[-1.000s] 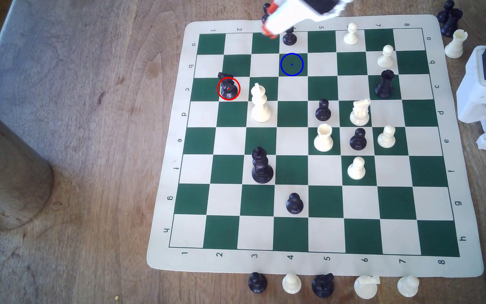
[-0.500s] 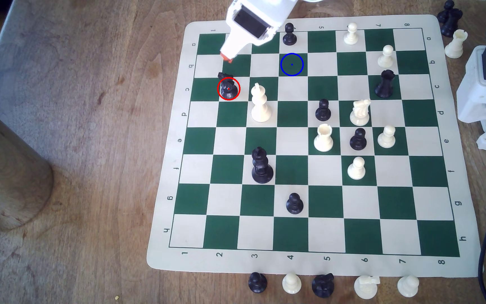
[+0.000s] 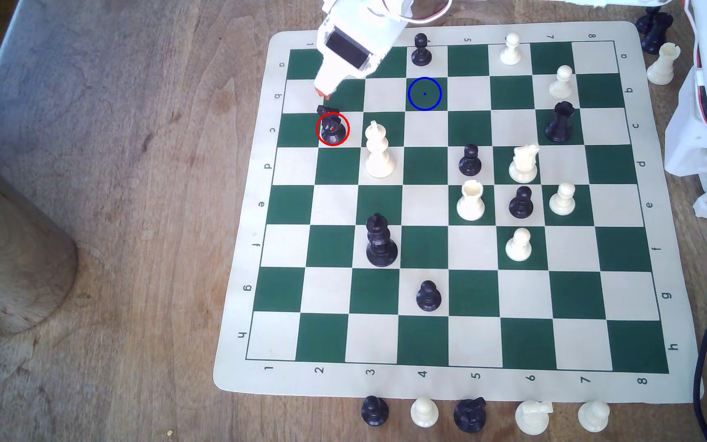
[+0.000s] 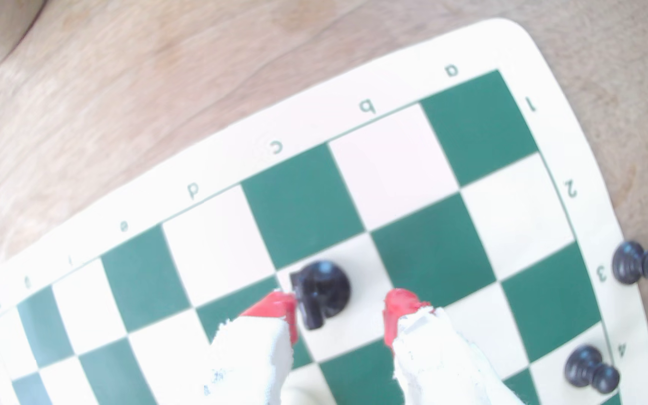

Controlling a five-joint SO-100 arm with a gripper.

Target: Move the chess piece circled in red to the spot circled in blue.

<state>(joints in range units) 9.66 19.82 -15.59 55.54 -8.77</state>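
Knight first: in the exterior view the black knight (image 3: 332, 127) stands upright inside the red ring, on the second square in from the board's (image 3: 445, 386) edge on the exterior view's left, in row c, three rows from the far edge. My gripper (image 3: 322, 94) hangs just beyond it toward the far edge, its red tips close above the horse's head; from this angle I cannot tell how wide the tips stand. The blue-ringed square (image 3: 424, 93) lies one row nearer the far edge and two columns toward the exterior view's right, bare. A white king (image 3: 379, 149) stands just beside the knight on that side, and a black pawn (image 3: 421, 50) sits on the far edge row next to the target.

In the wrist view the gripper (image 4: 341, 311) is part open and holds nothing. The knight (image 4: 320, 293) sits between the red fingertips (image 4: 275, 309) but not centred: one tip is touching or nearly touching its head, the other is well apart.

My worry is that offset. If I close from here, I judge the near finger will push the knight sideways before the far one arrives, tipping it or skidding it across the mat. The jagged head also offers a poor grip; a pinch too high could let it twist out. On the carry, a low path could clip the white king, and setting down carelessly could nudge the pawn beside the blue ring.
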